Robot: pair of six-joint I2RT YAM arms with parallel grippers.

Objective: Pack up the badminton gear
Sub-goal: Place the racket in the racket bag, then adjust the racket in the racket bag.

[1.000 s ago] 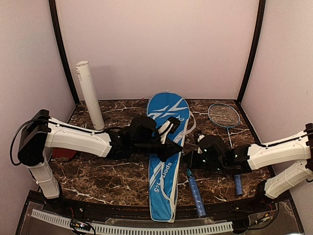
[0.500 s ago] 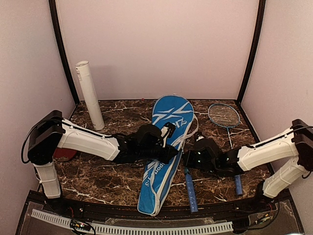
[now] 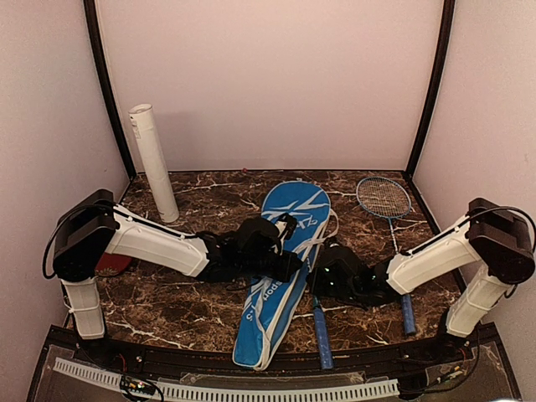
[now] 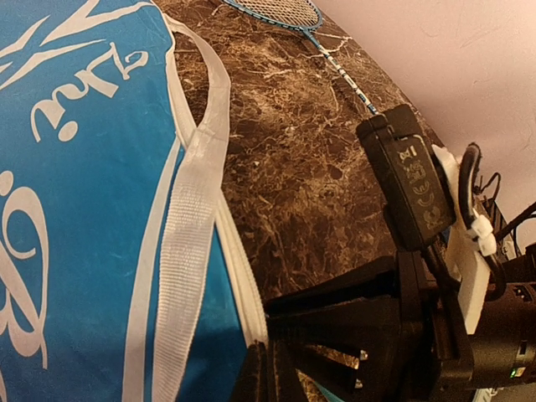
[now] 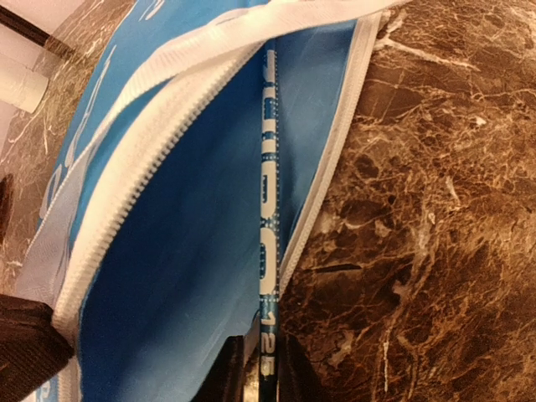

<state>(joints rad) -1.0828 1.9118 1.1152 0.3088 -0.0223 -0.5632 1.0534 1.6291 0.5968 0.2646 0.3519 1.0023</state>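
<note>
Both arms stretch low and inward over the worktop (image 3: pixel 193 310); left end effector (image 4: pixel 261 370) pinched shut on the cover (image 4: pixel 75 209) edge, right end effector (image 5: pixel 261 370) straddling the racket shaft (image 5: pixel 266 218), grip unconfirmed.

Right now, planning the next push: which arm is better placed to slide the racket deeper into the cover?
Right, probably: right pincer straddles the racket shaft inside the cover; left pincer pinches its edge.

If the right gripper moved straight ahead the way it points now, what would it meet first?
Probably the blue cover's inner lining, as the right gripper points along the racket shaft into its open mouth; depth is unclear.
</note>
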